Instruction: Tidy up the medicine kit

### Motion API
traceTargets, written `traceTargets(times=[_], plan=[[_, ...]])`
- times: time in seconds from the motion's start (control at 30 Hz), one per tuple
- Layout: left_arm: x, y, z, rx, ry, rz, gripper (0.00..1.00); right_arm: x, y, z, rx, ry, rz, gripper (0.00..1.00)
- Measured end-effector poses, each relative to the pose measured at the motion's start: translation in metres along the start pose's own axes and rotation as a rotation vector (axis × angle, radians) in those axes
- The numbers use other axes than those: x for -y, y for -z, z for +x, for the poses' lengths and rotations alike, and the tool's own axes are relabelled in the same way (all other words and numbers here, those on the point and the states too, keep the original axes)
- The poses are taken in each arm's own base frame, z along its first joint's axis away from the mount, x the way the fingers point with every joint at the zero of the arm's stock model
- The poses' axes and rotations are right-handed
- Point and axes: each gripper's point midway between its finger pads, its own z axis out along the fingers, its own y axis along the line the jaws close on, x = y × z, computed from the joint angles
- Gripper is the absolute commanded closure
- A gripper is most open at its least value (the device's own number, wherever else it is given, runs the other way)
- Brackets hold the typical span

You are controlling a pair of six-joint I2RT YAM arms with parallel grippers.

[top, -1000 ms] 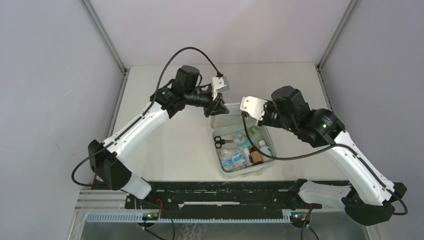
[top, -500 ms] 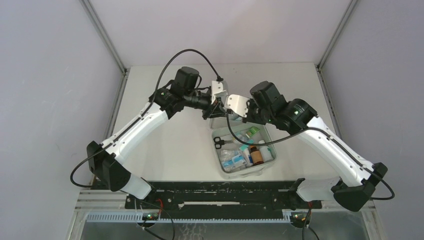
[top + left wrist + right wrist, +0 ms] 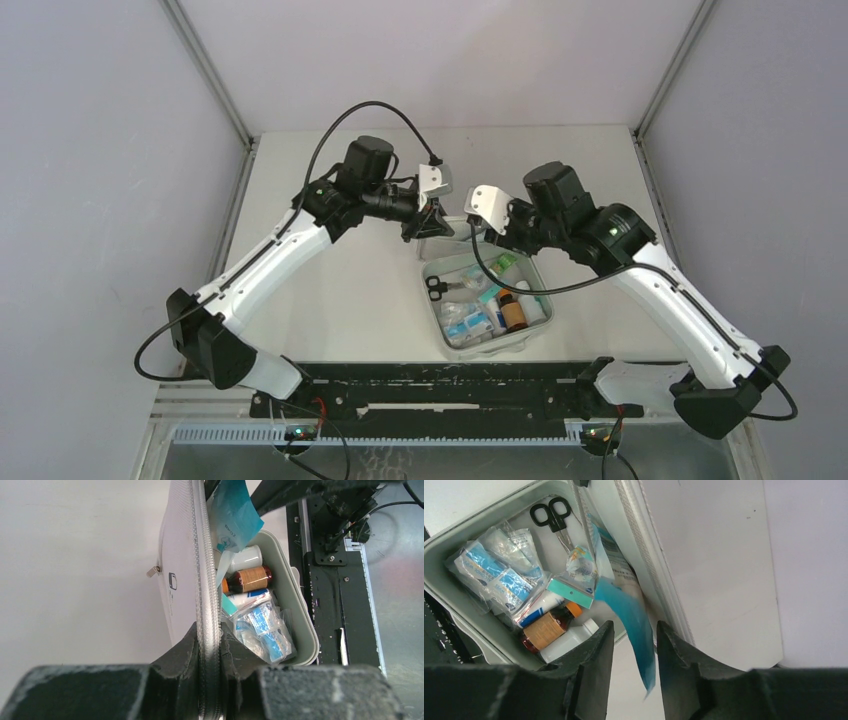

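The medicine kit (image 3: 492, 346) lies open at the table's middle, its white lid (image 3: 179, 555) stood up on edge. My left gripper (image 3: 428, 222) is shut on the lid's zip edge (image 3: 210, 645) and holds it upright. My right gripper (image 3: 487, 232) hovers open at the kit's far side, beside the lid (image 3: 709, 565). A teal packet (image 3: 636, 625) hangs out of the kit between its open fingers (image 3: 596, 650), blurred, not pinched. Inside lie black scissors (image 3: 552, 514), a brown bottle (image 3: 545, 629), a white bottle (image 3: 245, 558) and blue-and-clear packets (image 3: 494, 577).
The black rail (image 3: 450, 385) with the arm bases runs along the near edge just below the kit. Grey walls (image 3: 100, 200) close in left, right and back. Bare tabletop (image 3: 340, 300) lies left of the kit.
My right gripper swung left towards the raised lid, then drew back a little to the right. My left gripper kept its hold on the lid and shifted slightly left.
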Motion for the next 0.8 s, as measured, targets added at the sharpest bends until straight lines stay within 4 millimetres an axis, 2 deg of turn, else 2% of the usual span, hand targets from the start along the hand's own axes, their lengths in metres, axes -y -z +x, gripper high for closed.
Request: traceTargets(times=[0.07,0.2,0.3,0.4,0.53,0.8], plan=[[0.0,0.0,0.0,0.001,0.001,0.0,0.94,0.001,0.006,0.0,0.024,-0.011,0.011,0.73],[0.001,0.0,0.0,0.001,0.007,0.003,0.94,0.004,0.015,-0.003,0.065,-0.018,0.027,0.93],[0.002,0.0,-0.001,0.003,0.007,0.009,0.94,0.003,0.017,-0.007,0.089,-0.012,0.023,1.0],[0.003,0.0,-0.001,0.004,0.008,0.012,0.94,0.002,0.012,-0.008,0.087,-0.007,0.007,1.0],[0.005,-0.001,0.003,0.001,0.014,0.021,0.94,-0.001,-0.004,-0.005,0.056,-0.013,-0.03,1.0],[0.009,-0.005,0.008,0.029,0.045,0.027,0.95,-0.024,-0.036,0.007,0.011,0.001,-0.107,0.99]])
